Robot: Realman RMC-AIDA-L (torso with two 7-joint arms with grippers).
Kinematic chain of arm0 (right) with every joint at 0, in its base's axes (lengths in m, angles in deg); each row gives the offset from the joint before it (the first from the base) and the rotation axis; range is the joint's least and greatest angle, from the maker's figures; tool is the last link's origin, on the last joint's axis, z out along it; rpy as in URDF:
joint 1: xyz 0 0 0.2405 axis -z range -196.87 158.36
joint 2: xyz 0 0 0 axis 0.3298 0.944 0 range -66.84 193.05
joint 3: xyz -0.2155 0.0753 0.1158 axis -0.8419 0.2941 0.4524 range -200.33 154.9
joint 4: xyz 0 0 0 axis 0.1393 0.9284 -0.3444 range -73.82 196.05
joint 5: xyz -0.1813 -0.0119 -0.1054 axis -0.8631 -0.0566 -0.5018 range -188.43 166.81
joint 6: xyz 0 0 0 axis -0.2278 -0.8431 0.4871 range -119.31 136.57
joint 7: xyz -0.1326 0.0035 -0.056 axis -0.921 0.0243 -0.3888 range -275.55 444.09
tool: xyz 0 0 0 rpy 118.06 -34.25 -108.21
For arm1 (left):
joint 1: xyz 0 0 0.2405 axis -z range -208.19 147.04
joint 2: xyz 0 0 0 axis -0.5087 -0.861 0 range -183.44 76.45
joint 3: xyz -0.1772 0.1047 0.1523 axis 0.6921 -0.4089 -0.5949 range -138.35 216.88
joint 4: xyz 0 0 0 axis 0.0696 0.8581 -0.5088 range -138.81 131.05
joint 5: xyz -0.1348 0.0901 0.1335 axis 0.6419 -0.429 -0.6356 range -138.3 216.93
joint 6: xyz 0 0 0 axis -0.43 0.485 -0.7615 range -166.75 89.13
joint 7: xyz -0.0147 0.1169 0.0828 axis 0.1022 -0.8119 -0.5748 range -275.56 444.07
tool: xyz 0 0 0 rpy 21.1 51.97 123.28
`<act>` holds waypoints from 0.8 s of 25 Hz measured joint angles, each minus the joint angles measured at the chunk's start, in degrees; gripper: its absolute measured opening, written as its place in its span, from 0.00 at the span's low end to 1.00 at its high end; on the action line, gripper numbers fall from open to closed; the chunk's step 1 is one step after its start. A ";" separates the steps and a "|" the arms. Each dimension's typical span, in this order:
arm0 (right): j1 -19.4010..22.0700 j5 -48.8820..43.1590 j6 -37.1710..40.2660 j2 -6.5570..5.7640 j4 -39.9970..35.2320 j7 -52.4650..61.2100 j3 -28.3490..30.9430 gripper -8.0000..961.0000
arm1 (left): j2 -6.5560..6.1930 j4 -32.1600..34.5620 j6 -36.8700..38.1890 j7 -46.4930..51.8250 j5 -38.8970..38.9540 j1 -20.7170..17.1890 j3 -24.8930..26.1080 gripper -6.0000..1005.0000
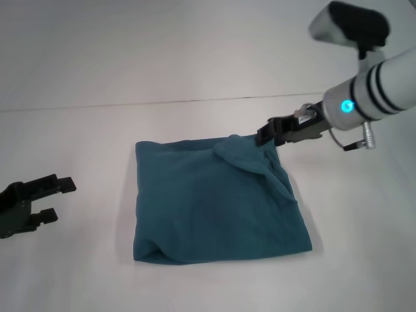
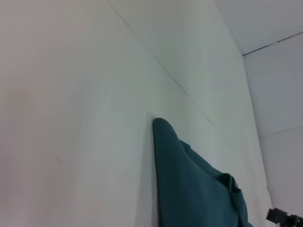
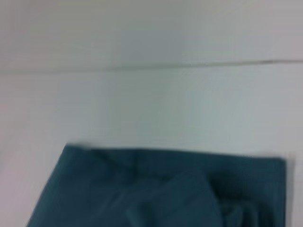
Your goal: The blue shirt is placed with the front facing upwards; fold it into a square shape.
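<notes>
One dark teal-blue cotton shirt [image 1: 218, 201] lies folded roughly square on the white table [image 1: 78, 273], its far right corner under the part-open right gripper [image 1: 268, 136]; a careless touch could flip that flap loose. Left gripper [image 1: 45, 198] waits spread, well apart.

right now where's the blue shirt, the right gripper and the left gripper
blue shirt [image 1: 214, 208]: head view, middle of the folded cloth
right gripper [image 1: 265, 136]: head view, fingertips at the shirt's far right corner
left gripper [image 1: 55, 198]: head view, between its open fingers

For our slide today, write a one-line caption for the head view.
Right gripper at the far right corner of the folded teal-blue cotton shirt; left gripper open, apart.
</notes>
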State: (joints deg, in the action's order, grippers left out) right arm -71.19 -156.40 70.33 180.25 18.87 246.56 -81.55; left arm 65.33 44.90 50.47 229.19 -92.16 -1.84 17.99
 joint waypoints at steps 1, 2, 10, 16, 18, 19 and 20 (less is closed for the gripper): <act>0.51 0.46 0.46 -0.10 -0.77 0.05 0.47 0.46 | 0.00 0.00 0.00 0.00 0.00 0.00 0.00 0.94; 0.85 0.76 0.91 -0.16 -1.24 0.02 0.81 0.46 | 0.00 0.00 0.00 0.00 0.00 -0.03 0.00 0.94; 0.46 13.00 9.04 -0.47 3.18 -8.30 1.99 0.45 | 0.00 0.00 -0.25 0.00 0.00 -0.08 0.02 0.94; -1.80 5.84 5.39 0.35 7.71 -6.72 0.25 0.45 | 0.00 0.00 -0.25 0.00 0.00 -0.17 0.05 0.94; -2.35 1.08 2.73 0.89 8.22 -4.82 0.14 0.45 | 0.01 0.00 -0.26 0.00 0.00 -0.17 0.08 0.94; -2.45 -1.29 1.24 1.23 8.14 -3.93 0.12 0.45 | 0.04 0.00 -0.26 0.00 0.00 -0.17 0.08 0.94; -2.40 -3.43 -0.26 1.55 7.73 -2.84 0.17 0.45 | 0.06 0.00 -0.26 0.00 0.00 -0.17 0.11 0.94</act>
State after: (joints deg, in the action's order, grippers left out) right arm -73.59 -159.83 70.06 181.80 26.60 243.72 -81.38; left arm 65.39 44.90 50.21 229.19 -92.17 -2.01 18.09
